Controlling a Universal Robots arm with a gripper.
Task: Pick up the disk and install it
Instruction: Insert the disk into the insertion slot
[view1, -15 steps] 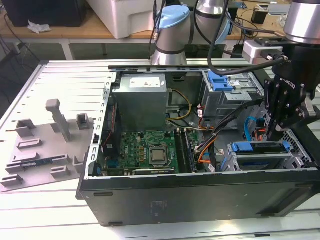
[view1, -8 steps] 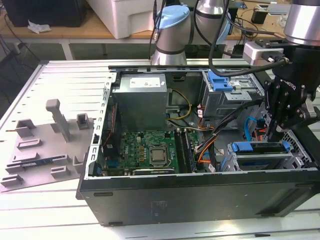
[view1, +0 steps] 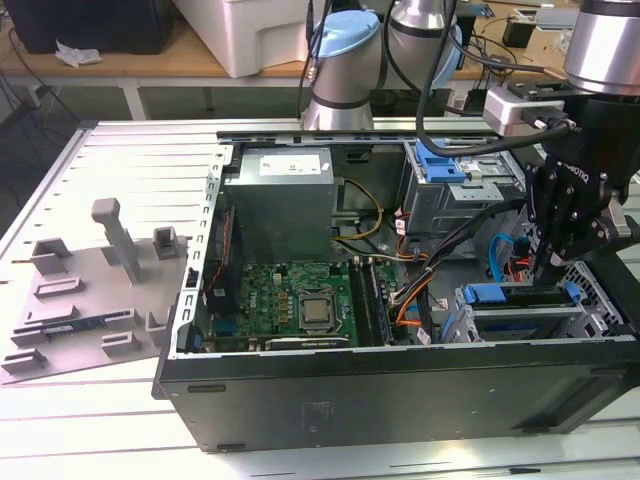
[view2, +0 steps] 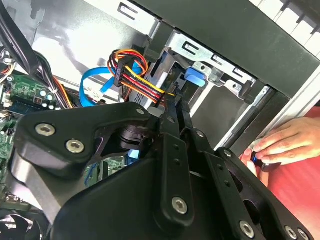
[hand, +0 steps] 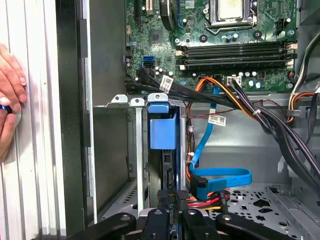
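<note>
Gripper (view2: 175, 102): narrow. You see its fingers drawn close together, with the tips at the exposed end of the disk. You cannot tell whether they pinch it.

Disk (hand: 163, 131): it stands on edge inside the cage (hand: 137, 150), blue carrier rail uppermost. In the exterior view the rail shows along the cage's top, directly under the gripper.

Cage: you find it in the case (view1: 400, 390) corner at the exterior view's right, against the near wall. A second blue bracket sits in the bay by the far wall.

Cables: a blue ribbon (hand: 220, 175) loops across the case floor just beside the disk. A red, yellow and black bundle ends at a plug touching the disk's end, right by the fingertips.

Board (view1: 290, 295): it lies flat in the middle of the case, well apart from the gripper.

Hand (hand: 10, 100): a person's hand rests on the table (view1: 120, 150) slats just outside the case wall nearest the cage, holding a small dark object with a blue spot.

Table: the open case lies on its side here — a grey fixture (view1: 90, 290) sits beside it toward the exterior view's left edge.
</note>
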